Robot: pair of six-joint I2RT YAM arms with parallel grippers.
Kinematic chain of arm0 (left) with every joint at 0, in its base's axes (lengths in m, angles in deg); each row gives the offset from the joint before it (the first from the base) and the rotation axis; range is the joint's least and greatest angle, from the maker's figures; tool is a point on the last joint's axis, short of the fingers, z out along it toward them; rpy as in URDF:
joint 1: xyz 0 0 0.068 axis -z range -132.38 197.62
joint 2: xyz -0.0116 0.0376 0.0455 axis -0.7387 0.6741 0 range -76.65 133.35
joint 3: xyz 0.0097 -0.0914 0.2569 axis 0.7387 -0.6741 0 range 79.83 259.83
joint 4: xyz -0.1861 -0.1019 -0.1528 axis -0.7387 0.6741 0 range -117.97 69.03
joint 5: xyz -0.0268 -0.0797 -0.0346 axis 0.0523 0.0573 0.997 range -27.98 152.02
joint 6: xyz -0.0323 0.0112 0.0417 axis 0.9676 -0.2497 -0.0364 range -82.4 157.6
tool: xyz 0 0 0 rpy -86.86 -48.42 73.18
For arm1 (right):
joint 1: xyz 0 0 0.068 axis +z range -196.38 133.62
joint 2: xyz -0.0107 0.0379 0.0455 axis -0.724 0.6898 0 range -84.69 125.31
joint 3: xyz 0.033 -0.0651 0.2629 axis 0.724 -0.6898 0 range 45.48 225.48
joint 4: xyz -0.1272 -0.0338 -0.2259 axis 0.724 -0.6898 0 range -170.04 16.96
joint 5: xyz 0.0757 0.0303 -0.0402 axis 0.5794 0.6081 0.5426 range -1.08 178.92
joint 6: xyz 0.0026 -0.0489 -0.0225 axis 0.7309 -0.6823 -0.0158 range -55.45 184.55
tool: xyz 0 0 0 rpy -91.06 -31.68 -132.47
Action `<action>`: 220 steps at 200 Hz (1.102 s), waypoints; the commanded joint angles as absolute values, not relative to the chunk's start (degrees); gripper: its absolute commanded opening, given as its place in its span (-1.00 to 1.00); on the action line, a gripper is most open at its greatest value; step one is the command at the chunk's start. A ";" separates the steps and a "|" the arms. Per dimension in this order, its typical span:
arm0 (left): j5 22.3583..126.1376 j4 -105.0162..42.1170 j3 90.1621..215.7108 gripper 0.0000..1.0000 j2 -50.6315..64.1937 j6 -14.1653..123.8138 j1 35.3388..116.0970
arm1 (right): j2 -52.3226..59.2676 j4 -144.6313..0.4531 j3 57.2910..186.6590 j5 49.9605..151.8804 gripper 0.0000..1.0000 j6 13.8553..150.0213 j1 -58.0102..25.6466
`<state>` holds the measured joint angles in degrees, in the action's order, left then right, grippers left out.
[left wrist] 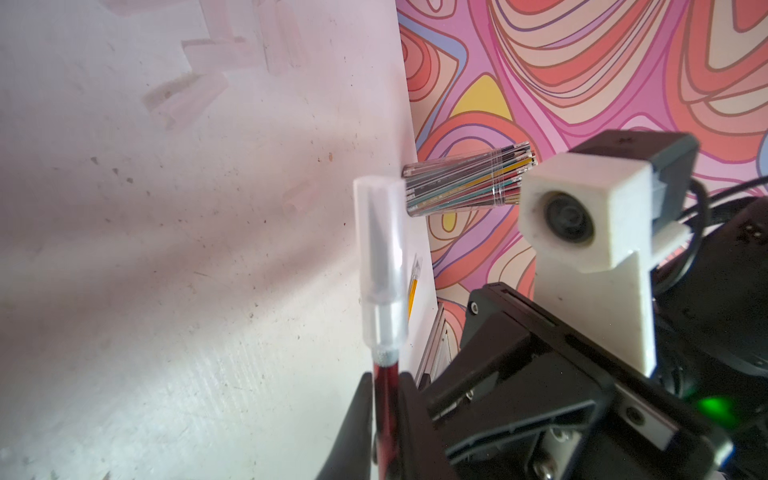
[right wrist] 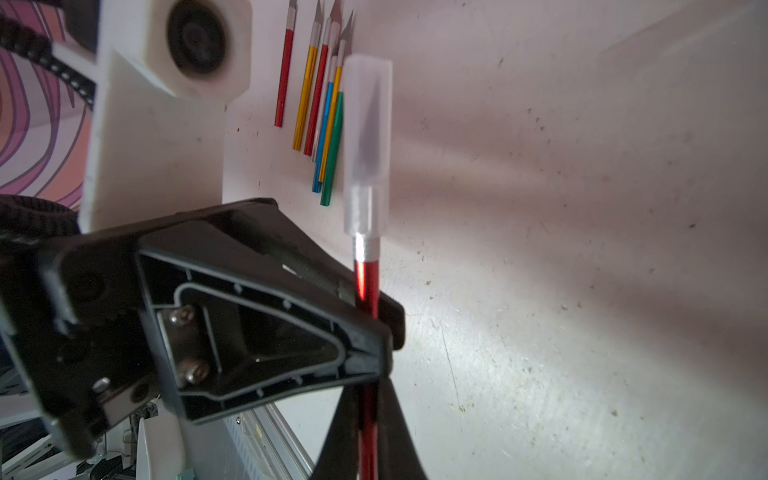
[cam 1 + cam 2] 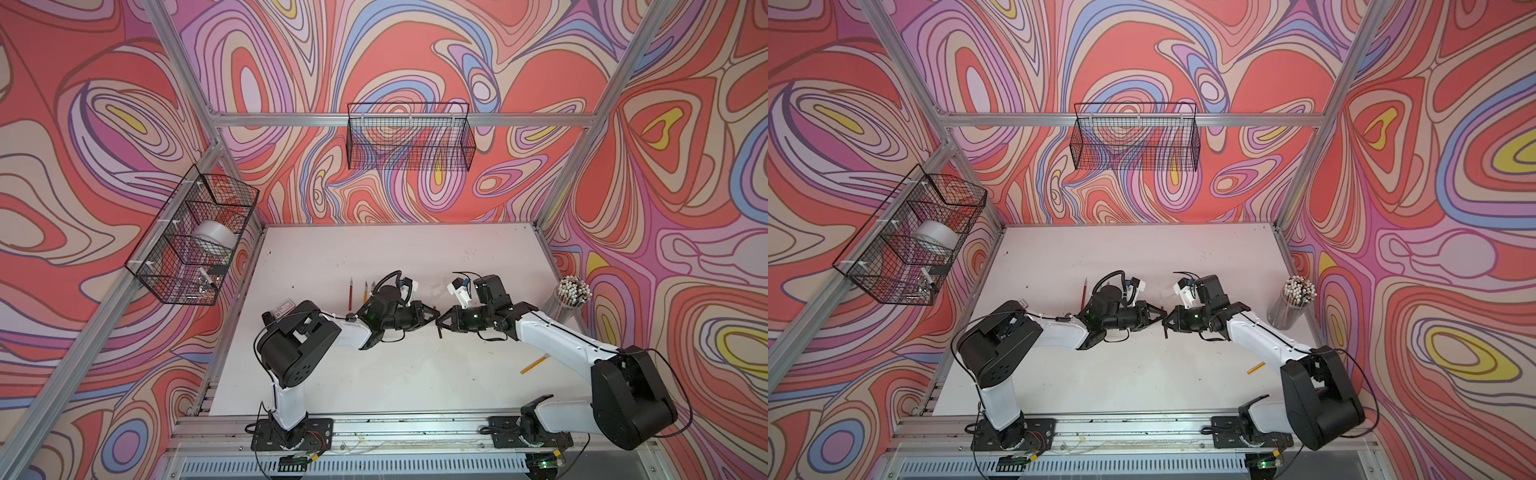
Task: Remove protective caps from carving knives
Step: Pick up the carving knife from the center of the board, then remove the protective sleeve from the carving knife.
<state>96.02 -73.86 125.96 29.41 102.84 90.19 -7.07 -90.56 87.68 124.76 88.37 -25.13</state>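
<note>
Left pincer, right pincer: both pinching glossy handle of red knife above desk centre. Frosted translucent tube cap on blade, pointed steel showing through. Slim, shiny bare knives at pincers' 10 o'clock; gold knife at 4 o'clock.

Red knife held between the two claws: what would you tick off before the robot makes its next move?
1. Left gripper shut on the red knife handle: ok.
2. Right gripper shut on the same handle, farther from the cap: ok.
3. Cap off the blade: not ok; it still covers it.
4. Something gripping the cap to pull it: not ok; neither gripper touches it.
5. Held knife apart from the bare knives lying on the table: ok.
6. Grip firm enough for a pull: cannot tell.
</note>
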 commanded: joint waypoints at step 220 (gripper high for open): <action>87.02 -39.64 126.11 -0.95 11.79 78.94 87.08 | -12.54 -95.52 88.22 92.04 0.30 97.84 -26.29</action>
<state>88.91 -46.34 125.57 14.53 84.52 87.21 -13.21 -100.87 87.48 93.57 99.10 -26.09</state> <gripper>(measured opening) 0.102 0.616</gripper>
